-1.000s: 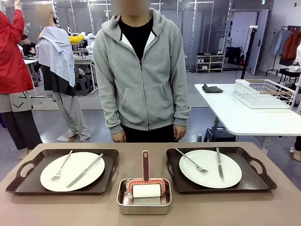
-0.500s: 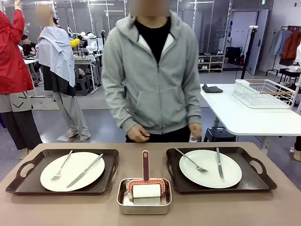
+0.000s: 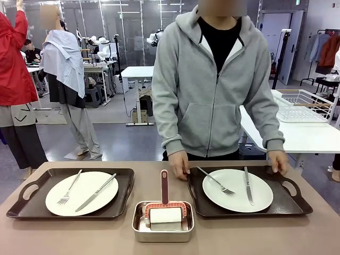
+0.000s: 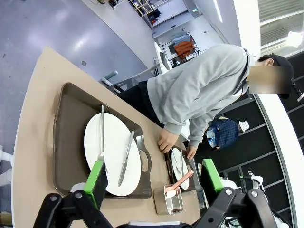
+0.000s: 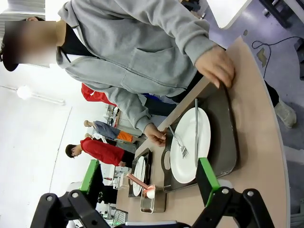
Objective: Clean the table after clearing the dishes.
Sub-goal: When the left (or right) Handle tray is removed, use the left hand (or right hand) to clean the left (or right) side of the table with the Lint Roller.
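Observation:
The brown table (image 3: 319, 234) holds two dark trays, each with a white plate, a fork and a knife. The left tray (image 3: 21, 204) carries one plate (image 3: 81, 194); the right tray (image 3: 297, 204) carries the other plate (image 3: 234, 202). A person in a grey hoodie grips the right tray's far corners with one hand (image 3: 178, 164) and the other hand (image 3: 277, 162). My left gripper (image 4: 154, 178) hangs open on the near side of the left tray (image 4: 71, 123). My right gripper (image 5: 148, 178) is open too, on the near side of the right tray (image 5: 225, 137), with nothing between its fingers.
A small steel pan (image 3: 162, 235) sits at the table's front middle with a red-handled roller (image 3: 164, 196) in it. Behind the person on the right stands a white table (image 3: 297, 141) with a wire dish rack (image 3: 303, 106).
The person has stepped from the middle to the picture's right and laid both hands on the right tray's far edge. Dishes and pan have not moved.

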You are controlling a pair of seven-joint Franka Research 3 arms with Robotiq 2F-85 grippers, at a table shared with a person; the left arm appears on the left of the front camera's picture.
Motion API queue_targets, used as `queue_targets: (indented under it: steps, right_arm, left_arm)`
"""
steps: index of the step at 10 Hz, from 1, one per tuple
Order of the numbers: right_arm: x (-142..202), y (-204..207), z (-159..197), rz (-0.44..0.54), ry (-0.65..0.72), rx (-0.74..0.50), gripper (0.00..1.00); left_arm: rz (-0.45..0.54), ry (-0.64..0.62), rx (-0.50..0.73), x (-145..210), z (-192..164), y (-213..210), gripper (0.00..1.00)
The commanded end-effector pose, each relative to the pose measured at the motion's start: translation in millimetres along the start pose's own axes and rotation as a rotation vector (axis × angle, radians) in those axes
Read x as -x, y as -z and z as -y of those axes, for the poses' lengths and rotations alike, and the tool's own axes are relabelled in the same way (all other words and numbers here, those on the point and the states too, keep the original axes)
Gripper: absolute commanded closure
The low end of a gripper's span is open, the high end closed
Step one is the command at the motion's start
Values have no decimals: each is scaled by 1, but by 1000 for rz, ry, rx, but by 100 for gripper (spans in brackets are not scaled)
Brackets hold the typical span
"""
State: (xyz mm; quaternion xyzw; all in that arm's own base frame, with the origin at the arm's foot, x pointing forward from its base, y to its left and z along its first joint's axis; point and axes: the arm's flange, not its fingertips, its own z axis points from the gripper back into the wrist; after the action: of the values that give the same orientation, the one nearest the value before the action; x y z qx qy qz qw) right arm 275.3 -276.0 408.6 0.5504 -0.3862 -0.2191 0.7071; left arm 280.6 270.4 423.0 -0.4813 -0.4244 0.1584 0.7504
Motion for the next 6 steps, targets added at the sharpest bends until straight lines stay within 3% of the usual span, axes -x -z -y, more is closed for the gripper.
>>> queue_targets:
  steps: [1,6]
  right_arm:
    - [-2,-1,-3,4,10,-8,0]
    - [-2,-1,-3,4,10,-8,0]
  left_arm:
    - [9,2,20,-5,0,-3,0]
    - [9,2,20,-5,0,-3,0]
